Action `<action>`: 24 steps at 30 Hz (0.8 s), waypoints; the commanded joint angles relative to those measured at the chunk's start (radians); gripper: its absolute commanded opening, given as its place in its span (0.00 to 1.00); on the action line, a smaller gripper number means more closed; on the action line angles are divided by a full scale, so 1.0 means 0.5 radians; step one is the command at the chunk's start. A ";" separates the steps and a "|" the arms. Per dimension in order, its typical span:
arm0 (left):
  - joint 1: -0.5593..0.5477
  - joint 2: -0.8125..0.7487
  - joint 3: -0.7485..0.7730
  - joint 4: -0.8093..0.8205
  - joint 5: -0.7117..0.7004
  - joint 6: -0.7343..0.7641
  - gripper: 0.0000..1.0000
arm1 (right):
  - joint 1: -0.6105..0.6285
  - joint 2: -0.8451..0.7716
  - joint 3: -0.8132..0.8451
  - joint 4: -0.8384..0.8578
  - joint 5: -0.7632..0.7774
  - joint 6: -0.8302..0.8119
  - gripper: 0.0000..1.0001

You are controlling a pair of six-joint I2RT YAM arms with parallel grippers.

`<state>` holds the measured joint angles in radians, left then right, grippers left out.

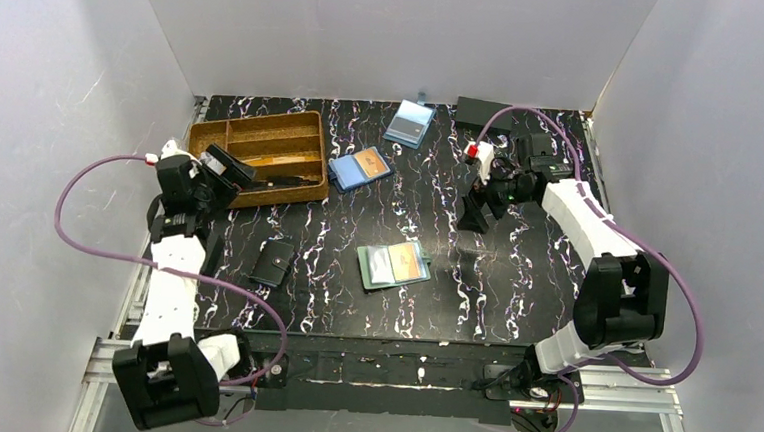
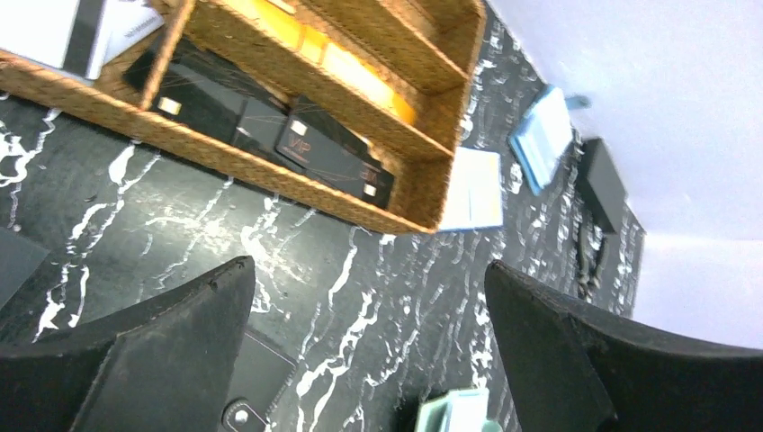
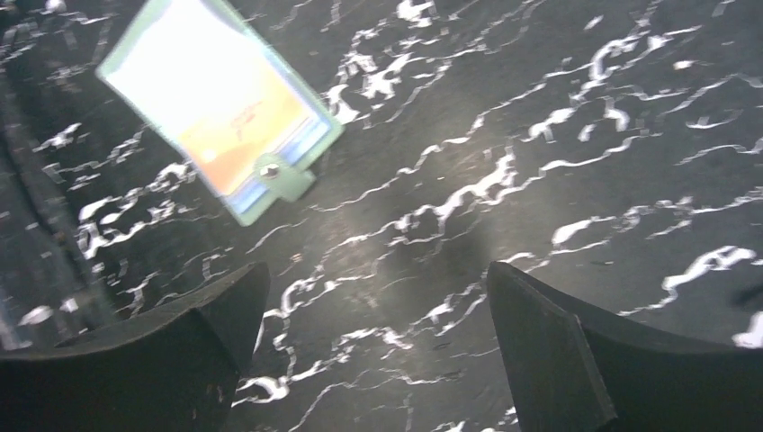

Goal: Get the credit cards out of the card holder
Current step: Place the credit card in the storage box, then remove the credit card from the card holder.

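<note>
card holder point(image 1: 393, 267) untouched | left tool point(image 2: 367, 266) spread, empty | right tool point(image 3: 376, 267) spread, empty

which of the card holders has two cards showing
The teal-green card holder, mid-table: a grey card and an orange card side by side. The bright blue holder and the pale-blue holder each show just one.

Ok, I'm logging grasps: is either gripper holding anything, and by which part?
Nothing is held: the left gripper and the right gripper both stand open and empty.
</note>
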<state>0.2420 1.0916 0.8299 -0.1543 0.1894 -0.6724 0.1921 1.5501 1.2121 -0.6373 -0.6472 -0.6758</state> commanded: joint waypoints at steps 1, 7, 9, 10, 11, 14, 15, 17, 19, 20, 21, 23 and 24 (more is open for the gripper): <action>0.033 -0.167 -0.008 -0.086 0.371 0.015 0.98 | 0.012 -0.099 0.082 -0.365 -0.259 -0.041 1.00; -0.113 -0.148 0.220 -0.412 0.751 0.083 0.98 | 0.012 -0.052 0.125 -0.427 -0.196 0.133 1.00; -0.208 -0.114 0.296 -0.574 0.814 0.150 0.98 | 0.012 0.019 0.197 -0.584 -0.184 0.050 1.00; -0.282 -0.092 0.340 -0.703 0.802 0.198 0.98 | 0.012 0.070 0.241 -0.695 -0.186 -0.040 1.00; -0.403 -0.072 0.398 -0.771 0.739 0.271 0.98 | 0.012 0.117 0.283 -0.816 -0.187 -0.140 1.00; -0.839 -0.022 0.522 -1.036 0.477 0.405 0.98 | 0.012 0.212 0.346 -0.983 -0.221 -0.307 1.00; -0.930 -0.004 0.537 -1.067 0.440 0.403 0.98 | 0.011 0.220 0.340 -0.979 -0.238 -0.313 1.00; -1.043 -0.015 0.525 -1.077 0.402 0.365 0.98 | 0.011 0.202 0.309 -0.931 -0.295 -0.312 1.00; -1.117 -0.059 0.474 -1.030 0.383 0.327 0.98 | 0.009 0.163 0.254 -0.812 -0.337 -0.259 1.00; -1.145 -0.085 0.433 -0.982 0.381 0.299 0.98 | 0.013 0.142 0.220 -0.754 -0.355 -0.234 1.00; -1.170 -0.111 0.357 -0.910 0.396 0.259 0.98 | 0.012 0.115 0.176 -0.679 -0.369 -0.197 1.00; -1.227 -0.160 0.197 -0.693 0.458 0.124 0.97 | 0.012 0.057 0.071 -0.513 -0.401 -0.082 1.00; -1.246 -0.177 0.101 -0.552 0.493 0.076 0.97 | 0.012 0.026 0.013 -0.432 -0.416 -0.031 1.00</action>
<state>-0.3416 1.0534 1.0073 -0.5690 0.4187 -0.5491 0.1932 1.6382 1.2949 -0.9840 -0.7849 -0.7670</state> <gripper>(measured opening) 0.979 1.000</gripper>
